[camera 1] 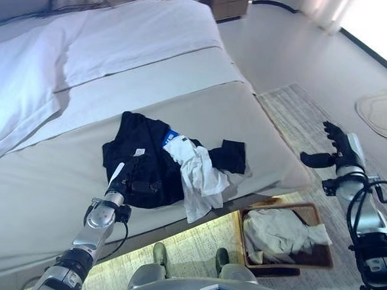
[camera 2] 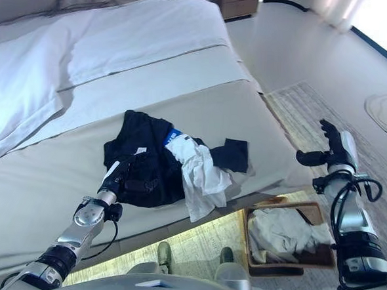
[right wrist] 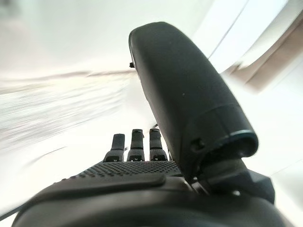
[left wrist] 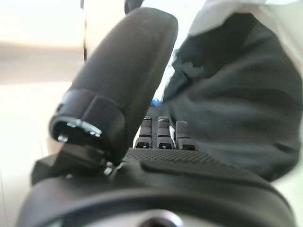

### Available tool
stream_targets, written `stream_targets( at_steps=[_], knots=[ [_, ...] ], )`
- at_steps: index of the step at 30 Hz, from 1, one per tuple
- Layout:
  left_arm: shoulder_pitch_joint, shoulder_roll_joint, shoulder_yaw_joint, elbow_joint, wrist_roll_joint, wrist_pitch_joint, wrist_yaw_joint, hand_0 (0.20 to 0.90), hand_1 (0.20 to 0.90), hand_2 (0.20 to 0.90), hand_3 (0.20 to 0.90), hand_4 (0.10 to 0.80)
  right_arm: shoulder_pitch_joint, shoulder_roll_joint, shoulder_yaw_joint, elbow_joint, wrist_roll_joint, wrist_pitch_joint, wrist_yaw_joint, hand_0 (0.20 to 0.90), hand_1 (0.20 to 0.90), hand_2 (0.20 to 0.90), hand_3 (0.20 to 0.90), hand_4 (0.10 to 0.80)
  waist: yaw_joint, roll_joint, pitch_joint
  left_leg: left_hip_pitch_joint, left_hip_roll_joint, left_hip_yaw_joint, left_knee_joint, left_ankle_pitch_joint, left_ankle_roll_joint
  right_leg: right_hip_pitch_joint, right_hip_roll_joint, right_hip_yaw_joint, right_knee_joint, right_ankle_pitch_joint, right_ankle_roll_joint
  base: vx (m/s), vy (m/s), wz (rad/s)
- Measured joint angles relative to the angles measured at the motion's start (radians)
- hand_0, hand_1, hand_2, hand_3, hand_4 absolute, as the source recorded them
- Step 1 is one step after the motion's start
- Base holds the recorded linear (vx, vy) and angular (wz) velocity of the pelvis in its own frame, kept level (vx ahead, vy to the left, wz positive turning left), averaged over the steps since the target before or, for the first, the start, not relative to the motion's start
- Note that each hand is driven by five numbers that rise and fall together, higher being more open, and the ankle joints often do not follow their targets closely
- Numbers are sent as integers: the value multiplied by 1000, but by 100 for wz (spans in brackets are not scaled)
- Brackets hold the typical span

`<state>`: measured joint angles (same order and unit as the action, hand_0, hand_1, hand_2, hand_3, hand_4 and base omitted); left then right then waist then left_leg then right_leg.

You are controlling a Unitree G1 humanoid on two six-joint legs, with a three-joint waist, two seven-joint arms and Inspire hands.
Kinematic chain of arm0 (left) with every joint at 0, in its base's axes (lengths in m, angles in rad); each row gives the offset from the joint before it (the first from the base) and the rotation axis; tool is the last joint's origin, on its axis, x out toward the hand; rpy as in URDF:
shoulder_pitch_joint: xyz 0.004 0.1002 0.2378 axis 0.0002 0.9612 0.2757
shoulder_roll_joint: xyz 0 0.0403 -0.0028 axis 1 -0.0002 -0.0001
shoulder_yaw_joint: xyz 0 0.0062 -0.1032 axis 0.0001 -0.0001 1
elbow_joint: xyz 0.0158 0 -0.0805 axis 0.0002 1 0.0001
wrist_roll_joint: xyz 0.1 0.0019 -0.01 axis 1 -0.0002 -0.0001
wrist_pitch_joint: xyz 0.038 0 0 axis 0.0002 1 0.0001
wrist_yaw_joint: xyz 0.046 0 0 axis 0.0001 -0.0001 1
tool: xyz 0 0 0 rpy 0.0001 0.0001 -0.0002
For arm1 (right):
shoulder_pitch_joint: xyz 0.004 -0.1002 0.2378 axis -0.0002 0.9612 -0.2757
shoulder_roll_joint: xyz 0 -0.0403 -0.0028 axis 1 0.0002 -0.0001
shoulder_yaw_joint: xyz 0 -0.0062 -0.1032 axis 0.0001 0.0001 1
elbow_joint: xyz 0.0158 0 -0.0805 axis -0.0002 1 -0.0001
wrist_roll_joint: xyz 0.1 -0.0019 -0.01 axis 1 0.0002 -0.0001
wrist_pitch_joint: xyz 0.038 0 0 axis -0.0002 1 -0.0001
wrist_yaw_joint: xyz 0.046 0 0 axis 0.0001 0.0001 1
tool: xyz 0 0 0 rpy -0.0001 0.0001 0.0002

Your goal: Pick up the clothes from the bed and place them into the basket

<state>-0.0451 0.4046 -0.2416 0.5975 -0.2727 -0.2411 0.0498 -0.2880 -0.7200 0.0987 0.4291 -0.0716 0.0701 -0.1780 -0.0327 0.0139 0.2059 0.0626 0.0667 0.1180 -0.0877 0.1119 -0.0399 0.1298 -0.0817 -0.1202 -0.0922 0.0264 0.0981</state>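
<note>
- Left eye view: a black garment (camera 1: 143, 161) lies rumpled near the bed's (camera 1: 59, 196) front edge, with a white garment (camera 1: 201, 178) draped across it and hanging over the edge. The left hand (camera 1: 116, 180) hovers above the black garment's near edge. On the floor just beside the bed, the brown basket (camera 1: 321, 258) already holds pale clothing (camera 1: 280, 232).
- Right eye view: the right hand (camera 2: 328, 150) hovers above a striped rug (camera 2: 300, 112), well apart from the bed, fingers extended, holding nothing.
- Left wrist view: straight fingers (left wrist: 163, 135) point over the black cloth; they grip none of it.
- Right wrist view: fingers (right wrist: 137, 146) straight, thumb raised, nothing in the hand.
</note>
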Motion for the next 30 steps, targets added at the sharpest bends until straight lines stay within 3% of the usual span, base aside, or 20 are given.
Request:
stream_targets(
  at_steps=[10, 21, 25, 30],
  knots=[
    [63, 0, 46, -30, 37, 0, -17, 900, 900, 900, 900, 800, -49, 46, 146, 3, -92, -21, 79, 900, 900, 900, 900, 800, 133, 0, 2, -24, -26, -97, 0, 11, 2, 35, -14, -95, 0, -23, -1, 53, 6, 30],
    [98, 10, 64, -63, 38, 1, -22, 900, 900, 900, 900, 800, -114, 107, 202, 100, -106, 51, 122, 900, 900, 900, 900, 800, 200, -22, 33, -71, -35, -165, 0, 32, -5, 32, -13, -171, 0, -41, 3, 45, 14, 21],
    [91, 35, 62, -104, 36, 1, -31, 900, 900, 900, 900, 800, -165, 107, 229, 136, -106, 73, 123, 900, 900, 900, 900, 800, 206, -17, 94, -139, -35, -189, 35, 38, -7, -17, -11, -191, 19, -41, 3, -106, 11, 17],
    [27, 64, 61, -119, 35, 1, -28, 900, 900, 900, 900, 800, -196, 110, 252, 196, -87, 99, 134, 900, 900, 900, 900, 800, 233, 1, 199, -203, -39, -205, 86, 39, -8, -103, -26, -200, 139, -82, -17, -40, 0, 9]
  ],
)
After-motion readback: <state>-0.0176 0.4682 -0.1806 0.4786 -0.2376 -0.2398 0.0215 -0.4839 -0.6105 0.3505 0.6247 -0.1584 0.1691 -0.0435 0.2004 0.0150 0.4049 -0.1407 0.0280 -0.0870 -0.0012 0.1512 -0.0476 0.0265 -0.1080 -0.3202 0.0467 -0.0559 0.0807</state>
